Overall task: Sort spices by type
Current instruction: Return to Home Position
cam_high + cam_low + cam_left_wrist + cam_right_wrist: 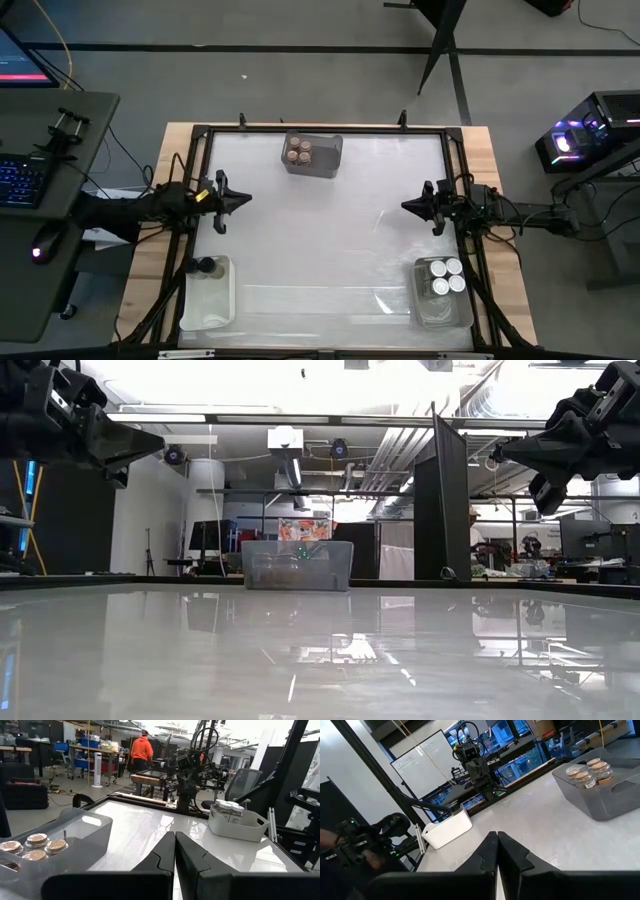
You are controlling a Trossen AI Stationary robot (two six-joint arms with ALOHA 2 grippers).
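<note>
Sorting is judged to be complete, and the step in hand is taken to be the return of both arms to their rest pose. Brown-topped spice jars point(299, 151) are gathered in the grey bin point(328, 162) at the far edge of the table point(330, 240), midway between the two arms. White-lidded spice jars point(444, 276) are grouped in the right pale bin point(440, 312), at the near corner on the right arm's side. Two dark-lidded jars are seen standing in the left pale bin point(212, 305), at the near corner on the left arm's side; whether more jars lie there cannot be told. No jar is seen outside a bin.

The left gripper point(241, 199) is held above the table near its left edge, well apart from every bin, and its fingers point(165, 856) are pressed together with nothing between them. The right gripper point(410, 206) is held opposite it near the right edge, and its fingers point(488, 854) are likewise pressed together and empty.

Little is called for by the next move. The arms need only be brought to rest at the sides, fingers kept together, along paths that pass clear of the two near bins so that no sorted jar is disturbed.
</note>
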